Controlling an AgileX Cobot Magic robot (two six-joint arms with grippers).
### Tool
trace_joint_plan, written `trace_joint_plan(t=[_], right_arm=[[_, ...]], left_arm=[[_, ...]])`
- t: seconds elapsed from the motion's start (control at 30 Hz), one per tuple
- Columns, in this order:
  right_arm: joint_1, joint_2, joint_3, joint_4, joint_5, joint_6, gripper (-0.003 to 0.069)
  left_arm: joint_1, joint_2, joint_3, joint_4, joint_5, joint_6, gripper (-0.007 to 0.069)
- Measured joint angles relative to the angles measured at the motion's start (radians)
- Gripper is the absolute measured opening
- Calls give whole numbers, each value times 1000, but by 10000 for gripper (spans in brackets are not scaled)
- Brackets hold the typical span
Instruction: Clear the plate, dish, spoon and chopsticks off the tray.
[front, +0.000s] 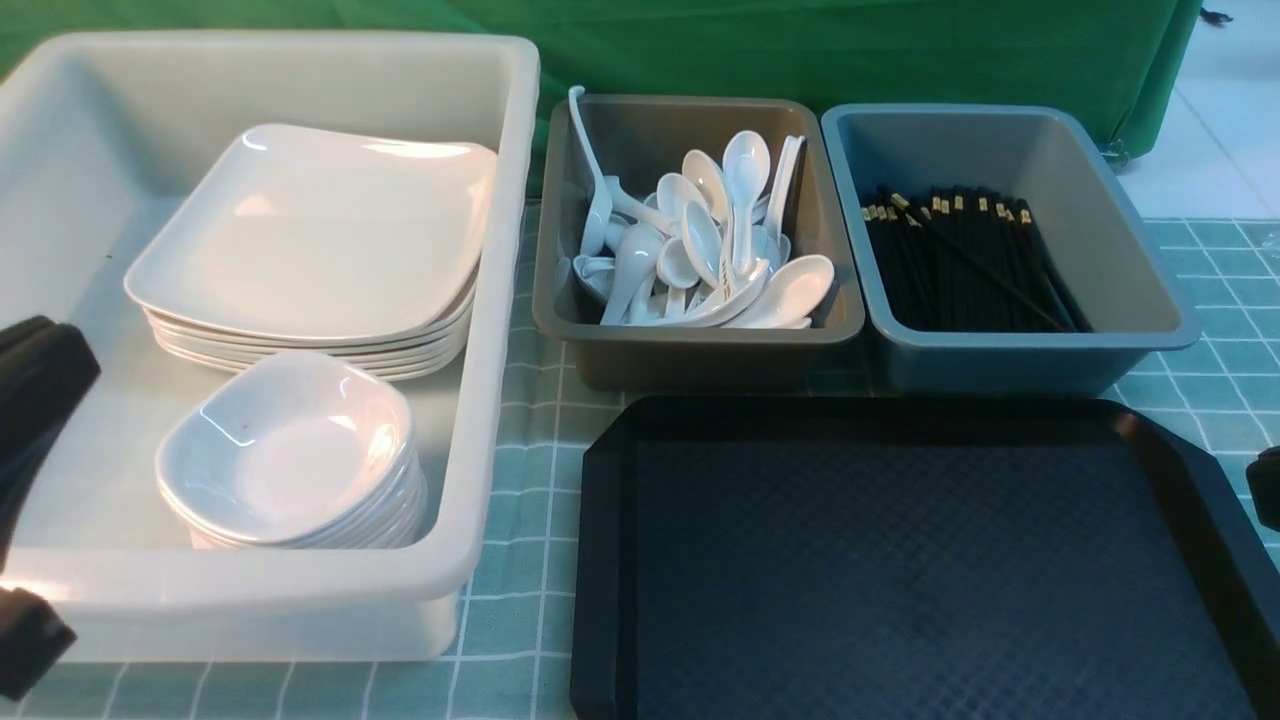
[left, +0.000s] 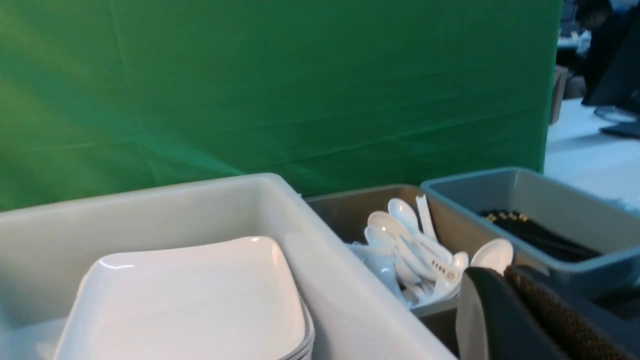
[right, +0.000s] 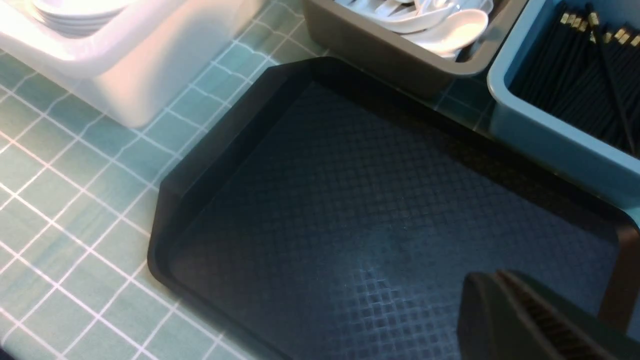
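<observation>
Pressing left claw (left: 505, 274) and right claw (right: 492, 277) together. Seeing plates (front: 320, 230) and dishes (front: 285, 450) in white bin (front: 300, 585), spoons (front: 700, 230) in brown bin (front: 700, 350), chopsticks (front: 960, 265) in blue bin (front: 1030, 355). Probably finishing, so best backing off slowly, avoiding rims.

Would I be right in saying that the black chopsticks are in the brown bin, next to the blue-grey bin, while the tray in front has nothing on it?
Not quite: the front view shows the black chopsticks in the blue-grey bin. The rest holds.
</observation>
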Motion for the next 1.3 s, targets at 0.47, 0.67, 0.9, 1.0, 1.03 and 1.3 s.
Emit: trace_joint_plan(t=[0.47,0.67,0.9,1.0,1.03,1.3], right_arm=[[-224,-15,8,50,-27,-47,52],[-651,-156,247,302,-375,-466,17],[-1019,-500,777,544,-757,-695,17],[-1052,-597,905,553,-805,-706,17],[-1058,-647,960,557,-832,-708,17],[-1065,-764,1009,548,-742,-690,17]], left_arm=[[0,0,0,227,47,1,11],[0,0,0,229,50,1,11],[0,0,0,232,58,1,11],[0,0,0,232,59,1,11],[0,0,0,232,59,1,11],[0,2,0,232,68,1,11]])
